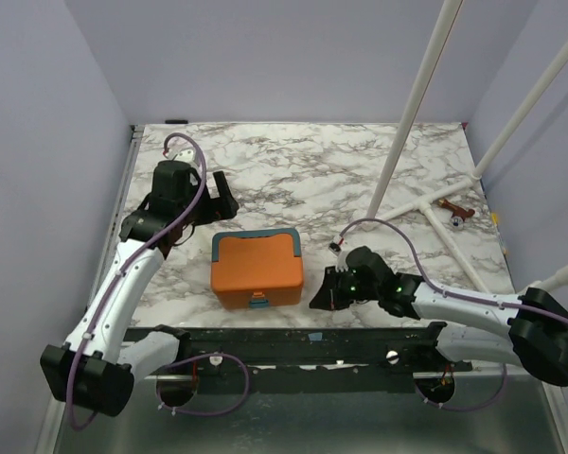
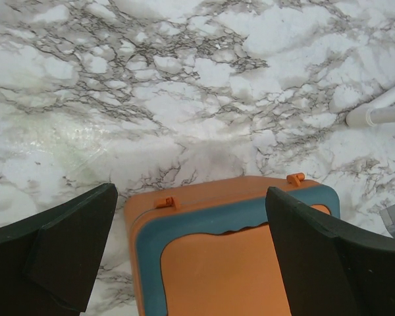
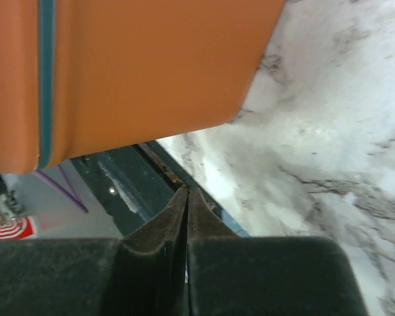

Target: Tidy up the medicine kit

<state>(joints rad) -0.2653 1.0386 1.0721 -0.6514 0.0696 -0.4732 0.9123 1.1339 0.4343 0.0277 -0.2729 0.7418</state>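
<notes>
Marble table (image 1: 293, 161) lies open beyond medicine kit (image 1: 256, 270); left hand (image 2: 189, 192) spread, right hand (image 3: 186, 194) (beside it) pressed together.

The orange plastic medicine kit box (image 1: 257, 270) with dark teal trim sits flat, lid shut, near the table's near edge.

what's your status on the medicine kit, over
Left pincer open, behind the medicine kit. Right pincer shut, empty, by its right side. Kit closed. White pipe frame well off right.
</notes>
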